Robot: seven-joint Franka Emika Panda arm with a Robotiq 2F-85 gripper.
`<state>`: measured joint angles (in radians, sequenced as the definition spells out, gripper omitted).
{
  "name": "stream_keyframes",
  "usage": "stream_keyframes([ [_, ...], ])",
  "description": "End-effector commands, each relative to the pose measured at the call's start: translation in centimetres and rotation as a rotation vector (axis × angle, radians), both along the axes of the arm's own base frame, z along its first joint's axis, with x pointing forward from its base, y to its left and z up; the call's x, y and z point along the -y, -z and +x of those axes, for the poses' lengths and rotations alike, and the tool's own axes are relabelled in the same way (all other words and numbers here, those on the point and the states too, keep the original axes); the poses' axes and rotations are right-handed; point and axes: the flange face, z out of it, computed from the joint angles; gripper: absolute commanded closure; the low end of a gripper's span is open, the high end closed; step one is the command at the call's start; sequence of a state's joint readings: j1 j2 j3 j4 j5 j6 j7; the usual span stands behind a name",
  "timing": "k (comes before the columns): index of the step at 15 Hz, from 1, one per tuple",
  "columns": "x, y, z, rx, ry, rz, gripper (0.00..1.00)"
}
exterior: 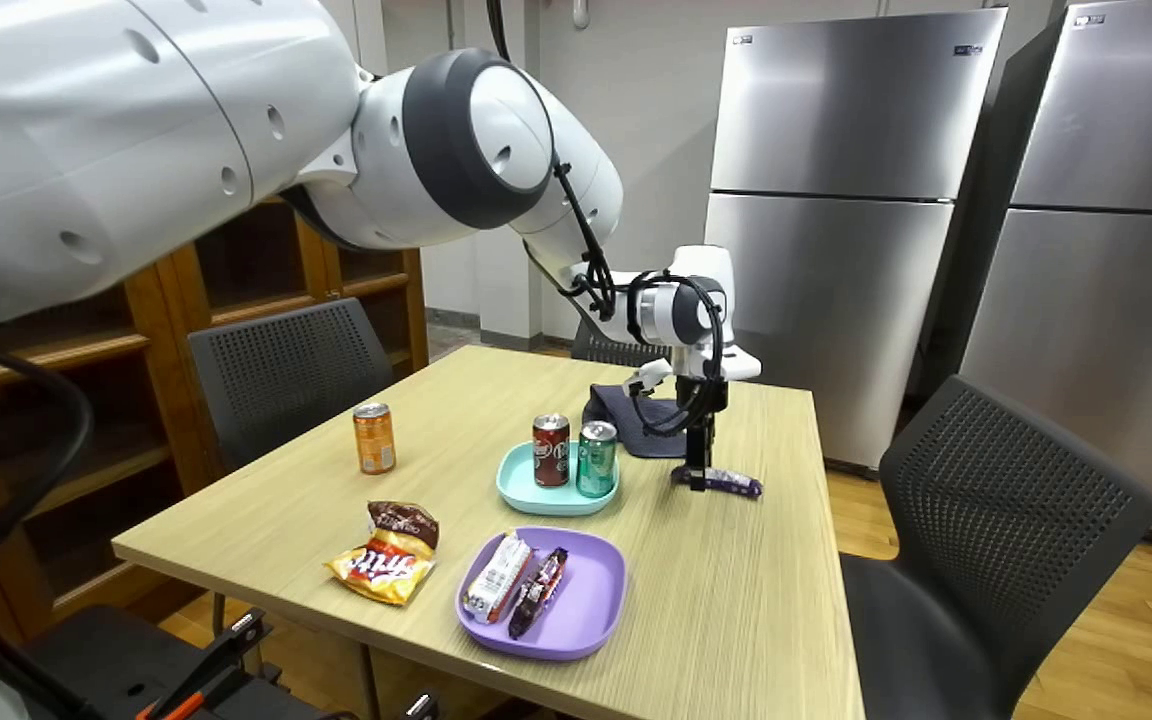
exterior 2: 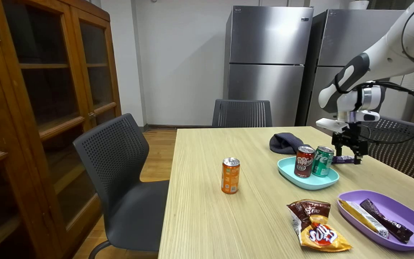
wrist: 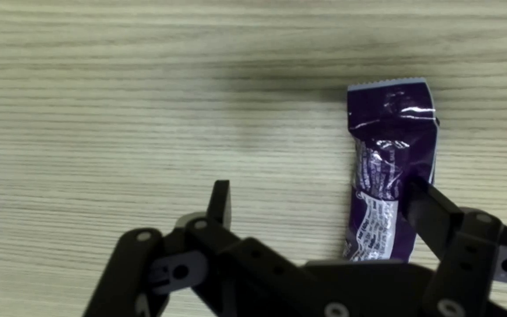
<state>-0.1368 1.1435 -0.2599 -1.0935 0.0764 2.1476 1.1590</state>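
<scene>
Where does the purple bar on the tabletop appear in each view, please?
In an exterior view: the purple bar is right of centre, below mid-height.
In an exterior view: the purple bar is towards the right, just right of the green can.
Wrist view: the purple bar is right of centre, lower end hidden by the claw.
Shared landmark: the claw, right by it in all three.
</scene>
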Motion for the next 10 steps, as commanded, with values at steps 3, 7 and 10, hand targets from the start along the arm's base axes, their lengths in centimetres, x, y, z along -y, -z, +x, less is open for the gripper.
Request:
stream_keyframes([
  [3, 0.48, 0.58, 0.55, 0.016, -0.011, 0.001, 0.0],
  [7, 0.55, 0.72, 0.51, 0.017, -0.01, 0.002, 0.0],
  [10, 0.68, 0.64, 0.5, 0.023, -0.011, 0.002, 0.26],
])
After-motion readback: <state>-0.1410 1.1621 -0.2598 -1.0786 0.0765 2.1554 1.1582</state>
